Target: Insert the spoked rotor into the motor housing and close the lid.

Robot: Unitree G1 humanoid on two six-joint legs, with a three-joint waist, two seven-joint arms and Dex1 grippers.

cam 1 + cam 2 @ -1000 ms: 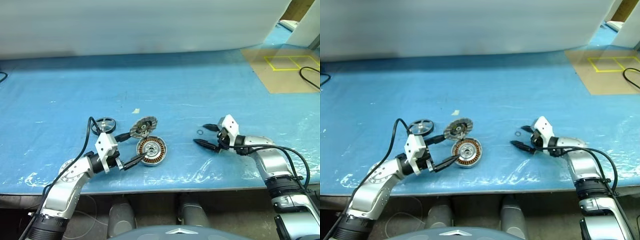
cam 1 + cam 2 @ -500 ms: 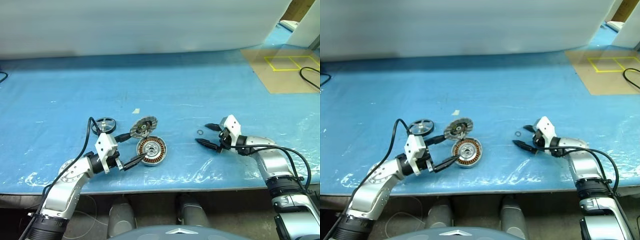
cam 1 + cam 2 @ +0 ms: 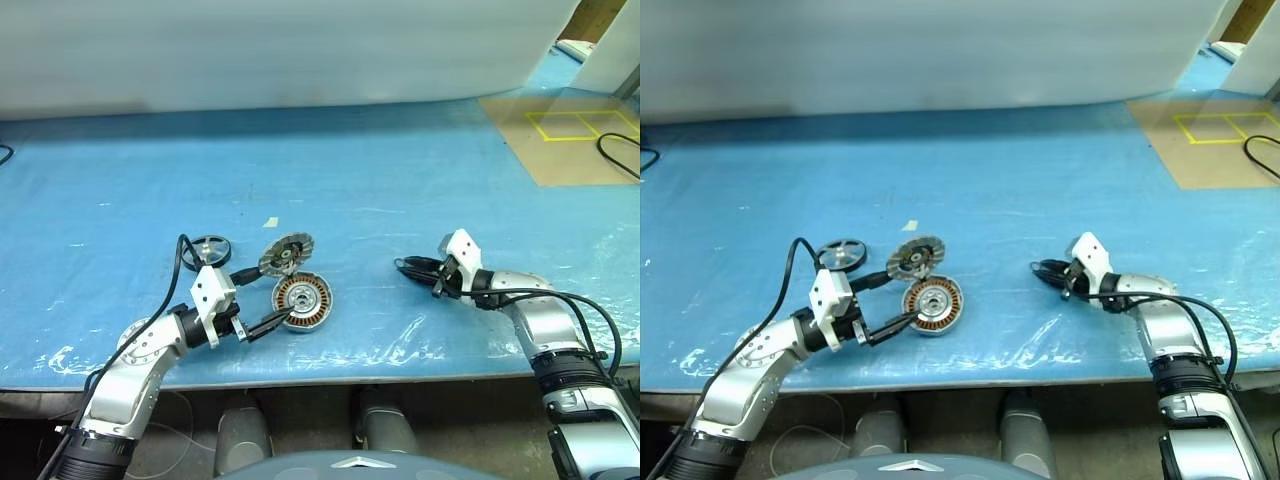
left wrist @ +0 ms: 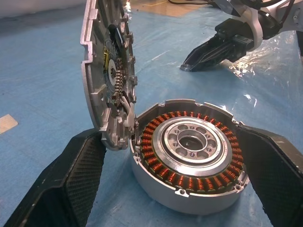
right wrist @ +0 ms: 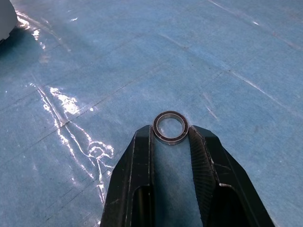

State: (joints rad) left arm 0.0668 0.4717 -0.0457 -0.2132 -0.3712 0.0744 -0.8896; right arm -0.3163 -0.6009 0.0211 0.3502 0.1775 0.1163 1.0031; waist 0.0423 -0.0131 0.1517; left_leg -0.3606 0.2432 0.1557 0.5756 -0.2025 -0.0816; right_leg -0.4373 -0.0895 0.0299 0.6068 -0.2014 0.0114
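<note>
Right gripper (image 5: 171, 142) has its fingers pinched on a small metal ring (image 5: 170, 127) lying on the blue counter (image 3: 380, 170), well apart from the other parts. Left gripper (image 4: 170, 189) stands wide open, a finger either side of the motor housing (image 3: 302, 300), against which a finned disc (image 4: 109, 80) leans; a spoked wheel (image 3: 208, 248) lies nearby. Judged step: gathering small parts before rotor insertion; next the ring must be lifted without slipping.
</note>
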